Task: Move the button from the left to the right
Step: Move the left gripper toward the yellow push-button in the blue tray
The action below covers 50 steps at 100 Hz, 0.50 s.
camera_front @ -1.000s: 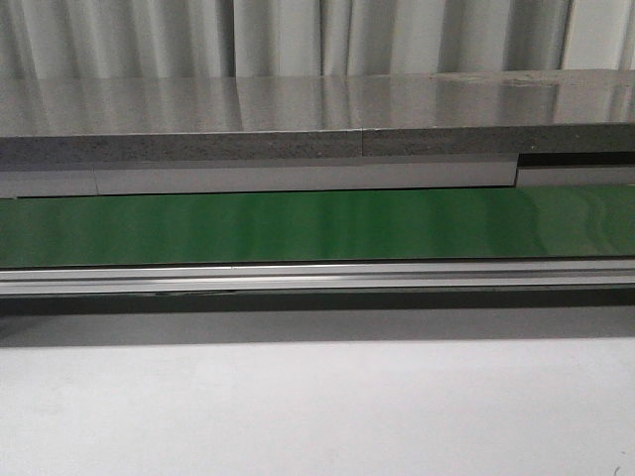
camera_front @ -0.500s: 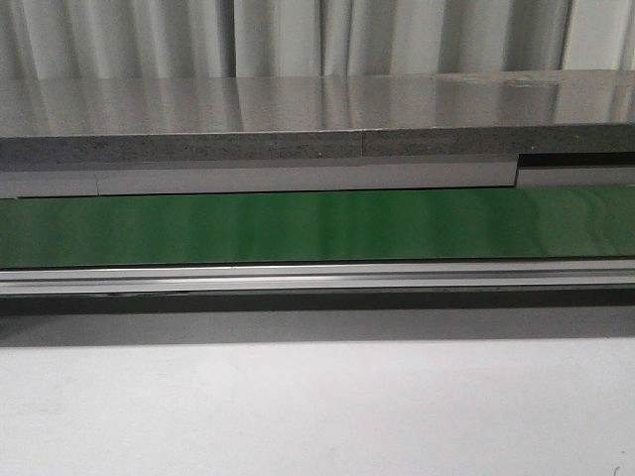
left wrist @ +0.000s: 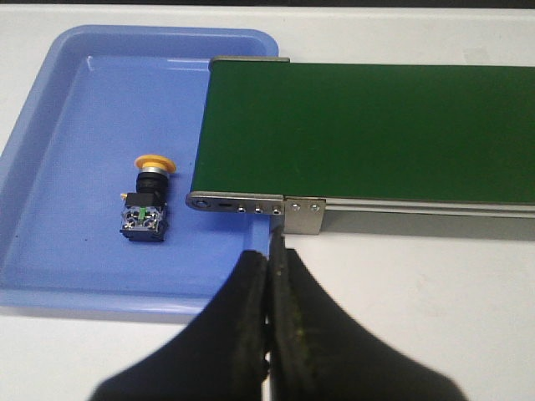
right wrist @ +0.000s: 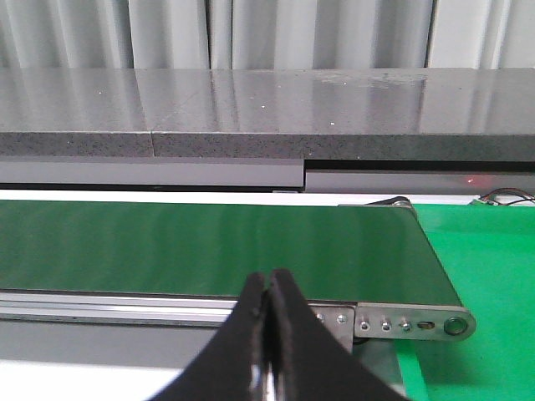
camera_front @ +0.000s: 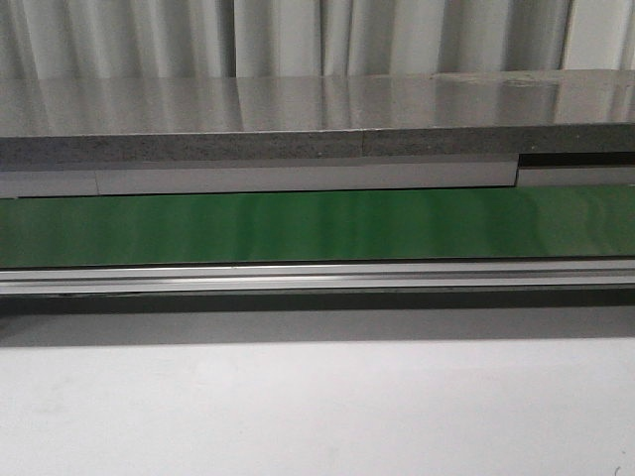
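Nothing has moved in the front view; only the left wrist shows the button in its tray, both jaws closed.

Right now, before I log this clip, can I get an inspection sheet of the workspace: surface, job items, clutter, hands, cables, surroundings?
Surface: pale table carrying a green conveyor belt with a metal side rail; bright green mat past the belt's right end.
Job's things: button lying on its side in the blue tray at the belt's left end, yellow cap pointing away from the left hand.
Clutter: nothing seen.
Hands: left hand shut and empty, near the tray's rim; right hand shut and empty, in front of the belt.
Cables: dark wires behind the mat.
Surroundings: grey stone-look counter, pale curtain behind.
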Available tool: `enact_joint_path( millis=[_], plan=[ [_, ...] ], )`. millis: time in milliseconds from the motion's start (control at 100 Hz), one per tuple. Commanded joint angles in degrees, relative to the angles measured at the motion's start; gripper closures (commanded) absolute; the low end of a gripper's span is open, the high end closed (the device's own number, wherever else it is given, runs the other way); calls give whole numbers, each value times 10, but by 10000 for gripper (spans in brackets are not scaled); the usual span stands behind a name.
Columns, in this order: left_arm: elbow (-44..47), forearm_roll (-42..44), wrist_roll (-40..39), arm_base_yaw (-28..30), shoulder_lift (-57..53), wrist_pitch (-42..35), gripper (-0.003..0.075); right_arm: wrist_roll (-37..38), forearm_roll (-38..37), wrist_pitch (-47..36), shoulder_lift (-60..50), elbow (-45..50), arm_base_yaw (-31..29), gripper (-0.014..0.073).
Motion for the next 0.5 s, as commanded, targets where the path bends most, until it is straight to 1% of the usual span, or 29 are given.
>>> enact_joint_path(
  millis=[0,100,170,240,280,290,310,320,360,430,490],
  plan=[
    [-21,-8,-3,0,12,-22,741,-1,-6,-41,-12,-8,3,660],
    [-21,-12,-3,0,14,-16,734,-1,-6,-41,-12,-8,3,660],
    [-21,-12,1,0,14,-12,671,-1,-6,-41,-12,-8,3,660],
    [-21,-12,3,0,14,-11,545,-1,-6,-41,-12,-8,3,660],
    [-21,-12,3,0,14,-11,448,-1,-6,-41,-12,-8,3,660],
    [-21,-12,3,0,14,-11,413,-1,-6,-41,-12,-8,3,660],
    [-21,-12,3,0,14,-11,379,-1,-6,-41,-12,-8,3,660],
    [-21,-12,3,0,14,-11,344,-1,-6,-41,-12,-8,3,660],
    [-21,-12,3,0,14,-11,249,-1,-6,-41,-12,-8,3,660],
    [-21,-12,3,0,14,-10,140,-1,-6,-41,-12,-8,3,660],
    [-21,-12,3,0,14,-3,106,-1,-6,-41,-12,-8,3,660]
  ],
)
